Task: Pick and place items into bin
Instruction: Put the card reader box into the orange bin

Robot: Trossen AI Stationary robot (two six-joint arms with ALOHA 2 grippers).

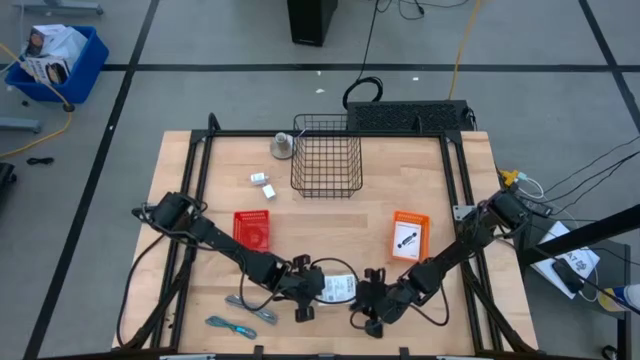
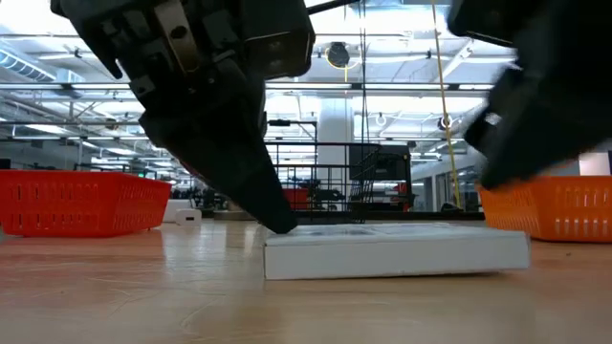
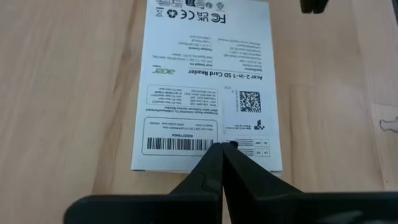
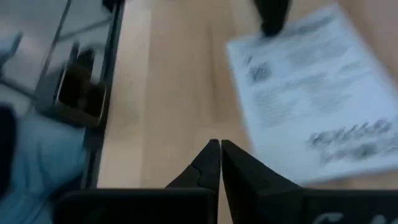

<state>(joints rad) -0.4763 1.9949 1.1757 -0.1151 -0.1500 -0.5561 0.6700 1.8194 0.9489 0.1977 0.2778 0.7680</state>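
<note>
We see the wooden bench (image 1: 330,230) carrying everything; at its far edge stands the black wire bin (image 1: 327,155), with two small white blocks (image 1: 263,184) lying just to its left; nearer the middle a red tray (image 1: 252,229) sits on the left and an orange one (image 1: 409,236) on the right; at the near edge, between the two arms, lies a flat white printed packet (image 3: 208,87), resting on the wood, well apart from the bin; the left gripper (image 3: 222,147) is down at the packet's near-left end, its jaws pressed together with the tips on the barcode edge, holding nothing; the right gripper (image 4: 219,144) is just off the packet's right side, above bare wood as far as we can make out, jaws likewise together; a grey strip (image 1: 252,305) and a teal-blue cord (image 1: 230,325) lie at the near-left corner
</note>
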